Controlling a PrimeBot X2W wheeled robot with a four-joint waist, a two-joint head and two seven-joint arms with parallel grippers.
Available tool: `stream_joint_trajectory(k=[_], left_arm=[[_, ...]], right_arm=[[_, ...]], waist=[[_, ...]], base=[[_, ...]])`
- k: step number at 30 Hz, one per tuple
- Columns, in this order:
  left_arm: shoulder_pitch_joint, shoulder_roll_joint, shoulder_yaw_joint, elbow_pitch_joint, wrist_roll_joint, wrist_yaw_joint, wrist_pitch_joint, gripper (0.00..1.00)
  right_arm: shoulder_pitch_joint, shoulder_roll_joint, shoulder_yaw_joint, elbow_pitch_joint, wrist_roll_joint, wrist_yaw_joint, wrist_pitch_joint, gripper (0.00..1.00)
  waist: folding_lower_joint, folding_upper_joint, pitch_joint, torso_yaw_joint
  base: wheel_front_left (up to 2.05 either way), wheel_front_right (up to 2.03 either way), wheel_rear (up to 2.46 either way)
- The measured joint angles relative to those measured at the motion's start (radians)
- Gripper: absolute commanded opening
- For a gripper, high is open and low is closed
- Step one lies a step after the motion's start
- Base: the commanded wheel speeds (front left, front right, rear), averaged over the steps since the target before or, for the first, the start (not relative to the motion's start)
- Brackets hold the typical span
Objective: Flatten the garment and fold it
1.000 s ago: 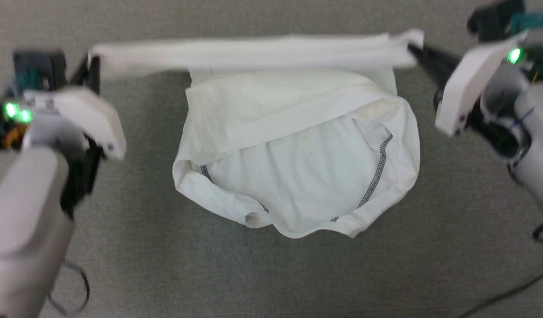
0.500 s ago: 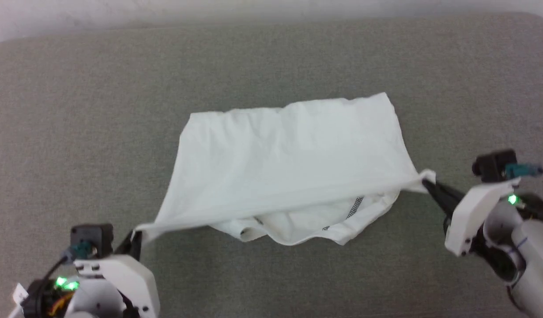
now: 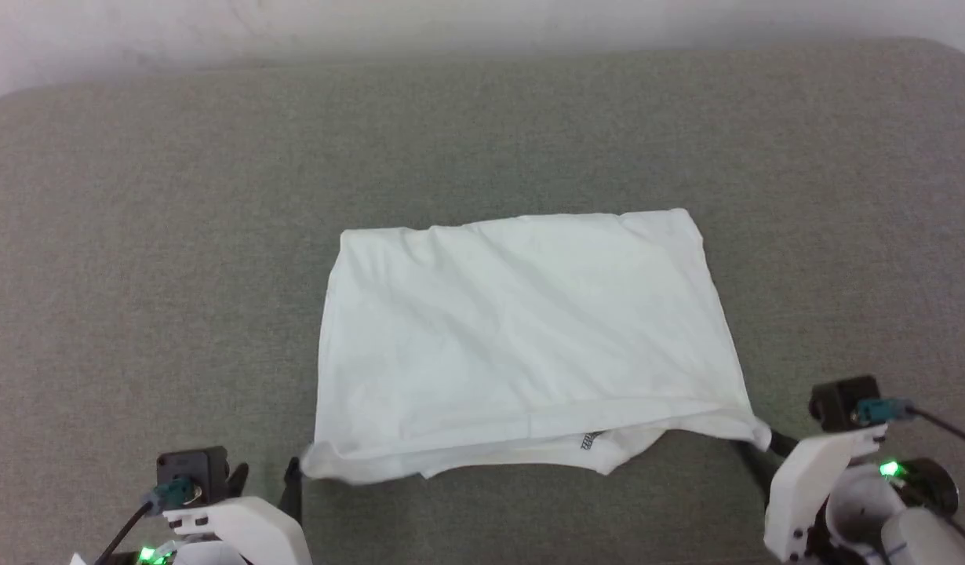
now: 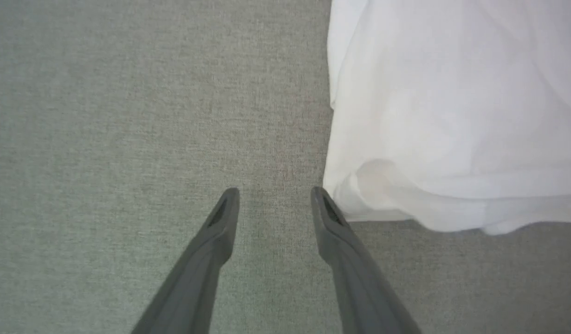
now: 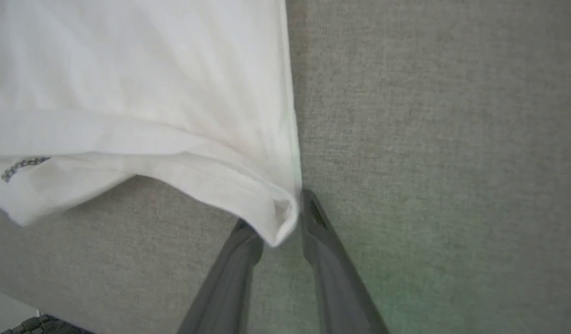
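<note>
The garment (image 3: pixel 522 337) lies as a folded white rectangle on the grey surface, with a strip of lower layer and grey zigzag stitching (image 3: pixel 591 441) peeking out at its near edge. My left gripper (image 3: pixel 267 479) is open just beside the near left corner. In the left wrist view nothing sits between the jaws of the left gripper (image 4: pixel 275 197), and the garment (image 4: pixel 452 116) touches the right finger. My right gripper (image 3: pixel 765 451) is at the near right corner. In the right wrist view the right gripper (image 5: pixel 278 211) has slightly parted jaws, and the corner of the garment (image 5: pixel 127 69) drapes loosely between them.
The grey fabric-covered surface (image 3: pixel 137 275) spreads wide around the garment on every side. A pale strip (image 3: pixel 216 31) runs behind its rounded far edge. A dark cable (image 3: pixel 949 428) trails from my right wrist.
Both grippers drew the held edge toward me and laid it over the lower layer. The left jaws opened and let go; the right jaws parted. The head camera also shifted.
</note>
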Motion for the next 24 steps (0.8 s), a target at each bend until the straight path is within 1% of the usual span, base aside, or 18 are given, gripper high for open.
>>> stream_joint_trajectory(k=[3,5,8,12,15,18,21,24], left_arm=[[0.002,-0.011,0.019,-0.008,0.001,-0.01,-0.073,1.0],[0.002,-0.014,0.039,-0.018,0.003,-0.01,-0.122,1.0],[0.003,-0.015,0.063,-0.038,0.017,-0.017,-0.188,1.0],[0.002,-0.012,0.1,-0.071,0.045,-0.016,-0.28,1.0],[0.001,-0.001,0.123,-0.092,0.073,-0.017,-0.353,1.0],[0.0,0.013,0.153,-0.089,0.089,-0.017,-0.393,1.0],[-0.001,0.031,0.179,-0.091,0.105,-0.019,-0.414,1.0],[-0.012,0.055,0.203,-0.097,0.126,-0.035,-0.427,1.0]], right_arm=[[0.085,0.035,-0.051,-0.11,-0.063,0.0,0.046,1.0],[0.14,0.056,-0.095,-0.202,-0.097,0.0,0.05,1.0],[0.191,0.083,-0.152,-0.341,-0.128,0.0,0.06,1.0],[0.229,0.122,-0.212,-0.471,-0.142,0.0,0.067,1.0],[0.236,0.134,-0.249,-0.513,-0.145,0.0,0.093,1.0],[0.231,0.131,-0.293,-0.515,-0.14,0.0,0.115,1.0],[0.202,0.114,-0.331,-0.482,-0.12,0.0,0.145,1.0],[0.15,0.089,-0.354,-0.427,-0.09,-0.001,0.181,1.0]], waist=[[-0.0001,0.0,-0.015,0.001],[-0.0001,0.0,-0.025,0.001],[-0.0001,0.0,-0.042,0.002],[-0.0001,0.0,-0.064,0.003],[-0.0001,0.0,-0.079,0.006],[-0.0001,0.0,-0.089,0.013],[-0.0001,0.0,-0.093,0.026],[-0.0001,0.0,-0.092,0.042]], base=[[0.0,0.0,0.0],[0.0,0.0,0.0],[0.0,0.0,0.0],[0.0,0.0,0.0],[0.0,0.0,0.0],[0.0,0.0,0.0],[0.0,0.0,0.0],[0.0,0.0,0.0]])
